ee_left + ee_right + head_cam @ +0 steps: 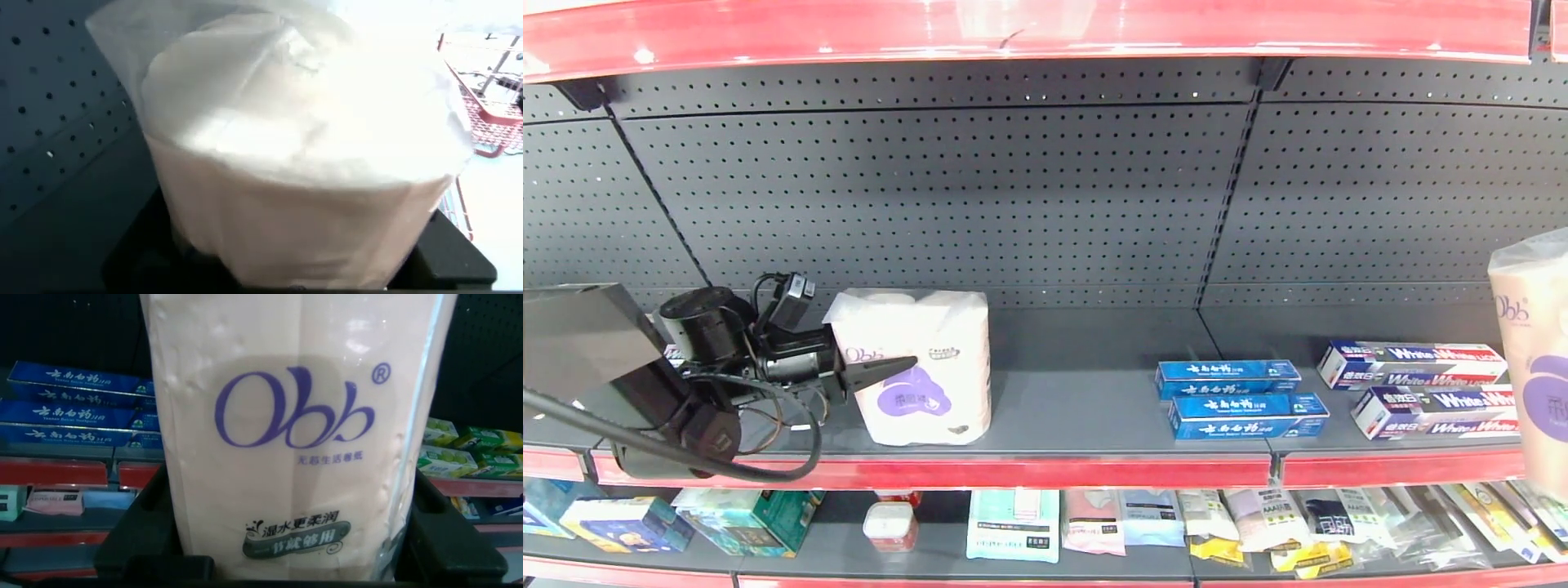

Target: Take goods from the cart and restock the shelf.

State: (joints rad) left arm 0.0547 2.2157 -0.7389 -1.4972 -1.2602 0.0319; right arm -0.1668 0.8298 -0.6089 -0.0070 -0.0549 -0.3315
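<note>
A white toilet paper pack (927,367) with a purple logo stands upright on the grey middle shelf (1078,392), left of centre. My left gripper (886,366) comes in from the left and is shut on it, one dark finger (878,371) lying across its front. The left wrist view has this pack (302,139) close up between the fingers. A second, identical pack (1534,359) hangs at the far right edge, above the shelf front. My right gripper (298,551) is shut on that pack (298,441).
Two blue toothpaste boxes (1241,400) and two white-and-blue ones (1421,384) lie on the right half of the shelf. Bare shelf lies between the standing pack and the blue boxes. The lower shelf (1013,523) holds assorted packets. A red cart (490,98) is behind.
</note>
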